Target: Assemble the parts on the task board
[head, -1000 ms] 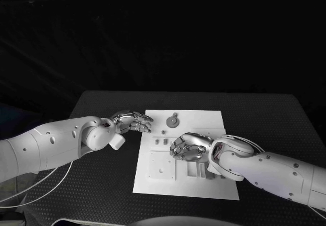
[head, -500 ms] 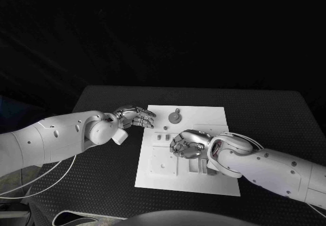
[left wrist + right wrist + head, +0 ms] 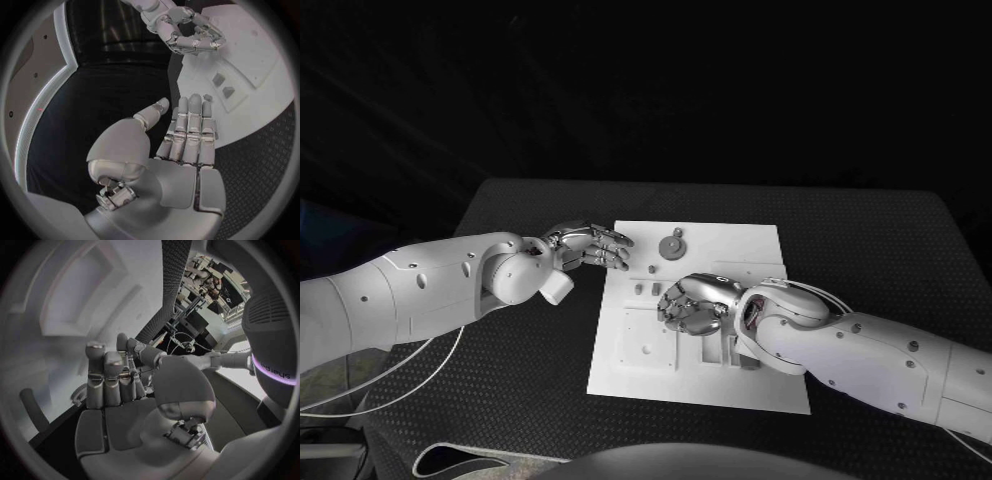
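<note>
Nearest in the head view, the right arm (image 3: 877,355) runs in over the near right corner of the board (image 3: 668,385), which lies on the black table (image 3: 516,400). The right hand (image 3: 692,303) sits over the board's middle, fingers curled downward over the recessed slots there. From above I cannot tell whether anything is in its grasp. The right wrist view shows more: the right hand (image 3: 119,390) has its fingers curled, thumb tip close to the index fingertip, palm bare, with the pale board (image 3: 56,315) and a raised rectangular outline on it just beyond the fingertips. Nothing is pinched there.

Just beside the right hand, toward the left arm, two small parts (image 3: 648,290) lie on the board. The left wrist view shows them as two grey blocks (image 3: 224,85) side by side in a shallow frame, which the head view renders only as specks.

Farther out, the left hand (image 3: 589,247) hovers at the board's left edge, off the plate, over the table. Its own camera shows the left hand (image 3: 181,145) flat, fingers pressed together and extended, thumb out, holding nothing.

Farthest, near the board's far edge, lies a round disc part (image 3: 674,246).
</note>
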Motion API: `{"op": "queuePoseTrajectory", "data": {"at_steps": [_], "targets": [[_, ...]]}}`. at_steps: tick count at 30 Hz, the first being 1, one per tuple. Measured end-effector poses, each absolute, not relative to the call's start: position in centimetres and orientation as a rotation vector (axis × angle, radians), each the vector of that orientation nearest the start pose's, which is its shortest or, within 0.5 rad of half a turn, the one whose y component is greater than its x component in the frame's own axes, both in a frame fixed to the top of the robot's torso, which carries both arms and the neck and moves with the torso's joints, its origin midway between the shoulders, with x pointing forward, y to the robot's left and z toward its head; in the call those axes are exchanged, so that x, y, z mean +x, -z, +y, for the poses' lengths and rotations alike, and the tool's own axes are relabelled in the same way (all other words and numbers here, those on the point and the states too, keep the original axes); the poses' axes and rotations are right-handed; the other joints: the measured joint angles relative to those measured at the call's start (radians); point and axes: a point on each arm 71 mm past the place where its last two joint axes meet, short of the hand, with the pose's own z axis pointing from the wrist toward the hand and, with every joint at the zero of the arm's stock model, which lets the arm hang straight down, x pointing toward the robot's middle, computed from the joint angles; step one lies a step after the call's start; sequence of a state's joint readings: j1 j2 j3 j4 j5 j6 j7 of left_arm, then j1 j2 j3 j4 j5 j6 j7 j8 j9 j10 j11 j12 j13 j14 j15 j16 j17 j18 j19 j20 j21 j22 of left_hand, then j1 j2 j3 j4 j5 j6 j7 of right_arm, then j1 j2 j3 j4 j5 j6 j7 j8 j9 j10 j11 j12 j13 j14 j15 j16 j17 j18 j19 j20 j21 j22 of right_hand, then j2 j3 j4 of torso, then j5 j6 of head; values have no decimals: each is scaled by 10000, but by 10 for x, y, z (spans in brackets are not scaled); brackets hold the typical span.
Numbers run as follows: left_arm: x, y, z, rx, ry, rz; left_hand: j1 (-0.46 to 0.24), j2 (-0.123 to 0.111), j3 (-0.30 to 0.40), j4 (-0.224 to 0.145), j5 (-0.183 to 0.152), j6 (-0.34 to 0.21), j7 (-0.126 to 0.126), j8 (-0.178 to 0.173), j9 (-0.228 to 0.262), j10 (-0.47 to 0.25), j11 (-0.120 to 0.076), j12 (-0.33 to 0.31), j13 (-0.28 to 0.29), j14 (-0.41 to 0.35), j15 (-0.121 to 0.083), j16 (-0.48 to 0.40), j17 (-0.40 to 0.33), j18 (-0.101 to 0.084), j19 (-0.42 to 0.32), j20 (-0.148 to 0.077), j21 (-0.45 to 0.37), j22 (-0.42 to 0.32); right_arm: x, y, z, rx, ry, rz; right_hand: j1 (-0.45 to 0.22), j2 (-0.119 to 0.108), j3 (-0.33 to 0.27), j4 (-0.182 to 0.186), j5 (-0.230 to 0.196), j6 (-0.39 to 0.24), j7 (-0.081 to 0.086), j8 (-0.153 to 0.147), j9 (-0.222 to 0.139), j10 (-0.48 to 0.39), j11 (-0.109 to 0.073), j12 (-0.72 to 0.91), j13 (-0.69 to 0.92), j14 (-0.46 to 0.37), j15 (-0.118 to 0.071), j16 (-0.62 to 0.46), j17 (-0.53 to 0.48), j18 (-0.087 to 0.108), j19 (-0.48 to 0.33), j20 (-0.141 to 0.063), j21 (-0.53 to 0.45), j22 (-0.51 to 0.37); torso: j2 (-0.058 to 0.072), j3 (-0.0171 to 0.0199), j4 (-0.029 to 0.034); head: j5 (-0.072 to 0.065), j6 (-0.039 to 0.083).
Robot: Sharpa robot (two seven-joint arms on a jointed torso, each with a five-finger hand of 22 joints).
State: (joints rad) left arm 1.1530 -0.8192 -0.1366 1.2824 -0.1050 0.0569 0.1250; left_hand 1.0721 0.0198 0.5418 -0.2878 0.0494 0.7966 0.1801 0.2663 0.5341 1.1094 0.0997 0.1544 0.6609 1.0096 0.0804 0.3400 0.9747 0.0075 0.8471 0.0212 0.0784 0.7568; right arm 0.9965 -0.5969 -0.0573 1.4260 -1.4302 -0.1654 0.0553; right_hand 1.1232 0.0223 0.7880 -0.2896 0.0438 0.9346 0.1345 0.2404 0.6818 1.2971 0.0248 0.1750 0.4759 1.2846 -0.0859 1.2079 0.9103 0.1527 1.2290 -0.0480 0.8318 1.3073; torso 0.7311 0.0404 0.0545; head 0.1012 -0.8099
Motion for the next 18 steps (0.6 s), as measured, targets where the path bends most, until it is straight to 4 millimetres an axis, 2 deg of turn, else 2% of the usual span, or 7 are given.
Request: {"op": "queuePoseTrajectory", "data": {"at_steps": [18], "targets": [[491,266,253,-11575,13877,19323,-40,-40,0,0,0,-36,36,0,-9,-1,1,0,8,0,0,0,7,0,0,0,0,7,426,300,-82,-3691,-9686,19130,-4,-3,-2,-2,-3,8,-9,-46,-35,-36,-35,309,3,-3,1,0,10,34,-2,3,1,4,0,12,4,50,-80]]}}
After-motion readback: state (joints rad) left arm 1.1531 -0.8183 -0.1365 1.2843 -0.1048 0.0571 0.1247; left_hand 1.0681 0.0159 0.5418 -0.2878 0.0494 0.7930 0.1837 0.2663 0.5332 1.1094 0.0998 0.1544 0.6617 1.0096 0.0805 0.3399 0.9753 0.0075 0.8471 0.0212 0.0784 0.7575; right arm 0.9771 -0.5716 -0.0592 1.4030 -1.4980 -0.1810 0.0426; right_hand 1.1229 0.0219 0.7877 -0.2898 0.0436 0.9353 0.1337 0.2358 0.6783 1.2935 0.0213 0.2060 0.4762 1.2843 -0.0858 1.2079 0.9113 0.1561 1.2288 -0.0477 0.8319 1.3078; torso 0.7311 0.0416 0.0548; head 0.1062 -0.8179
